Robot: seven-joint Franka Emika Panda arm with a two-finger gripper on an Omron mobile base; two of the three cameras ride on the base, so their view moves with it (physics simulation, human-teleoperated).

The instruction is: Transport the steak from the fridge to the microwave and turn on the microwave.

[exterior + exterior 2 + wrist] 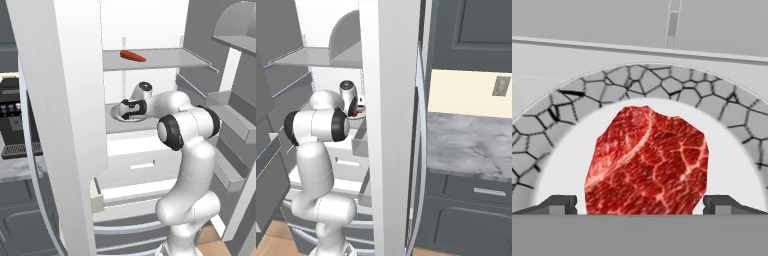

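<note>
Steak (646, 162) lies on a plate (572, 107) with a cracked grey rim, and that plate sits on the middle shelf (120, 125) of the fridge (60, 100), one level below the shelf carrying a long orange-red carrot-like item (132, 56). In the hand view we see the meat dead ahead of our gripper (640, 204), centred between the two dark fingertips (557, 204), which stand wide apart on either side of it with nothing held. The chunk looks about as wide as tall in this view, its widest part low and near us, and it fits inside the gap with little room to spare on each side.

From the left base view our gripper (131, 109) reaches in over the plate's near edge; whether the tips are already low enough to straddle the meat we cannot quite tell, since the wrist hides the contact zone. We judge the coming move to be a short straight advance, then closing. The microwave lies outside these views.
</note>
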